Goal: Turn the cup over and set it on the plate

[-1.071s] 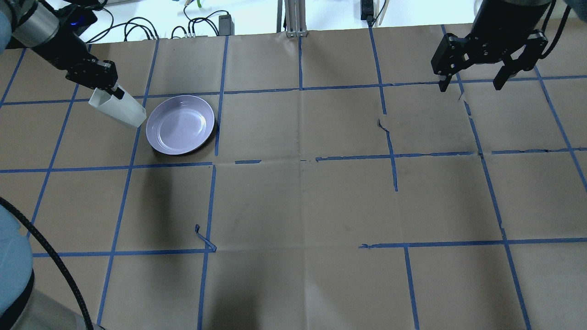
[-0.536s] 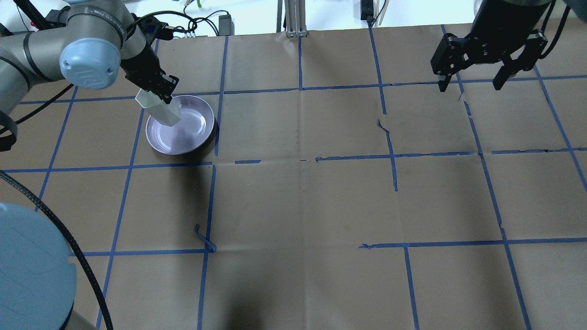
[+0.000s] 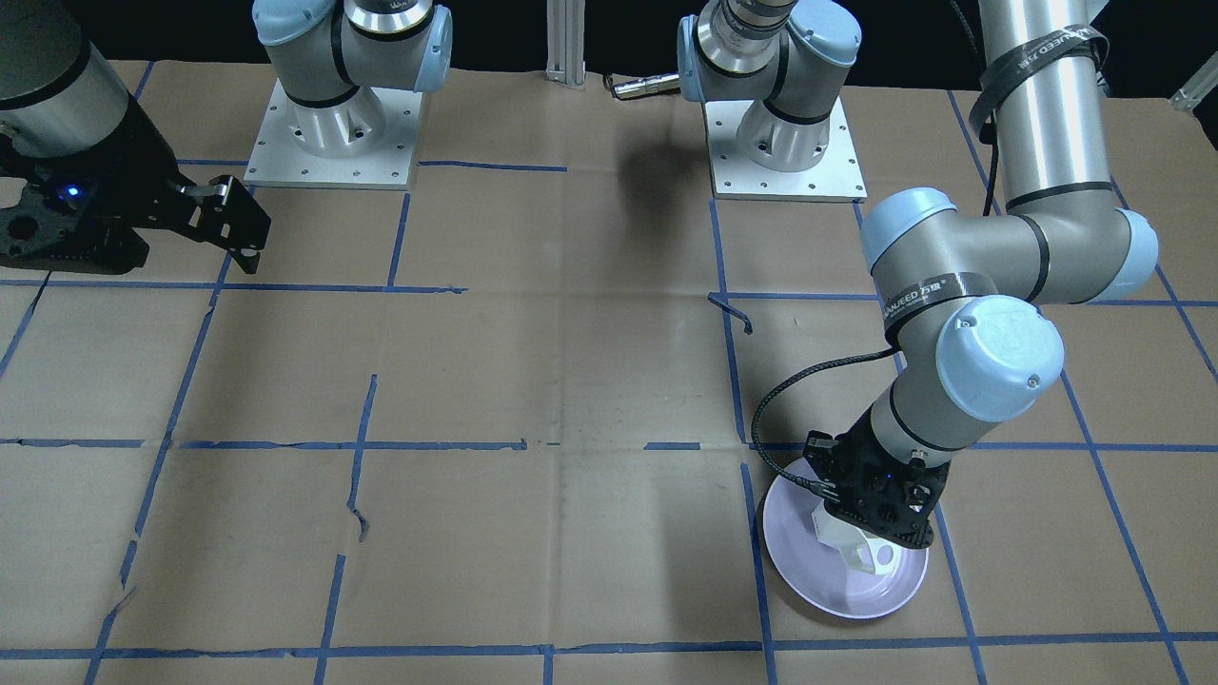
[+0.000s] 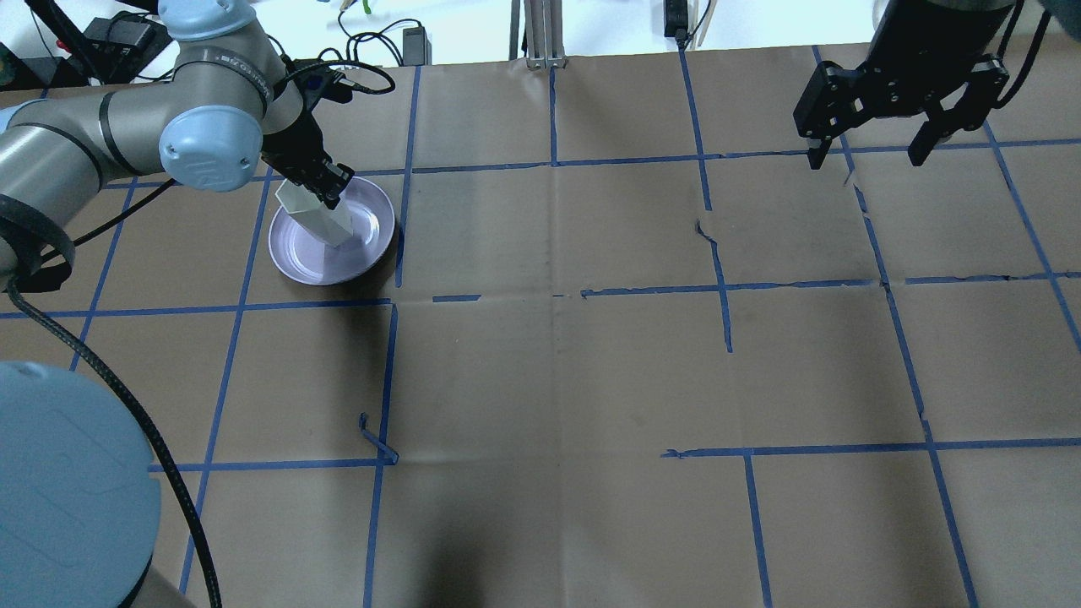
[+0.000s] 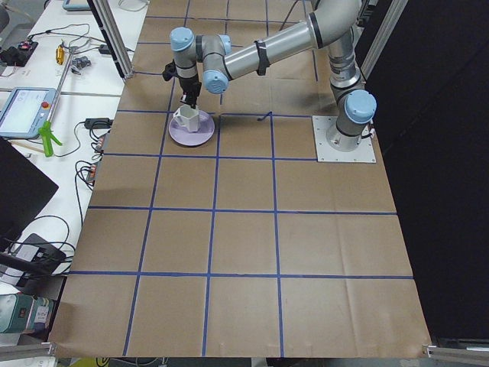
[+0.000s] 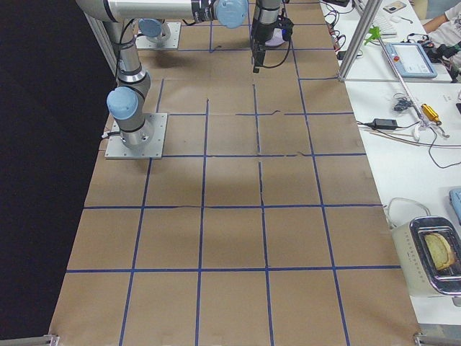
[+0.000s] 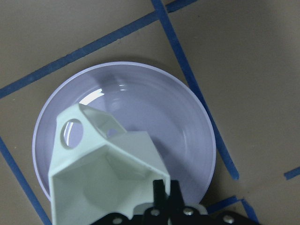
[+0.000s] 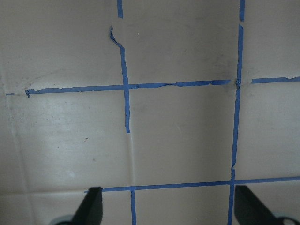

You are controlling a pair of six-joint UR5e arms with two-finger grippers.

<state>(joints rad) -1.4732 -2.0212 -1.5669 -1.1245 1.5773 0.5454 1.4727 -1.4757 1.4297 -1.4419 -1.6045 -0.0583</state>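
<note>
Cup: the small white faceted mug with an angular open handle (image 4: 319, 218) is over the inside of the plate, its open mouth facing up toward the left wrist camera, which looks straight into its hollow.
Cup handle: in the left wrist view it points to the upper left, and the plate shows through its round hole.
Cup contact: the views do not settle whether the cup's base touches the plate.
Plate: the round, shallow, glossy pale lavender plate (image 4: 291, 262) lies flat on the desk, in the far left part of the overhead view, close beside a blue tape line.
Left end effector (image 4: 326, 192): pinching the wall of the cup at its rim. In the left wrist view its two dark fingers (image 7: 160, 188) sit close together at the rim's near edge.
Left arm: bent over the plate, with its wrist directly above the cup.
Right end effector (image 4: 866, 157): fingers spread wide with nothing between them, hanging above the desk at the far right, well apart from cup and plate.
Desk (image 4: 549, 380): covered in brown paper marked into squares with blue tape, which is torn and lifted in places.
</note>
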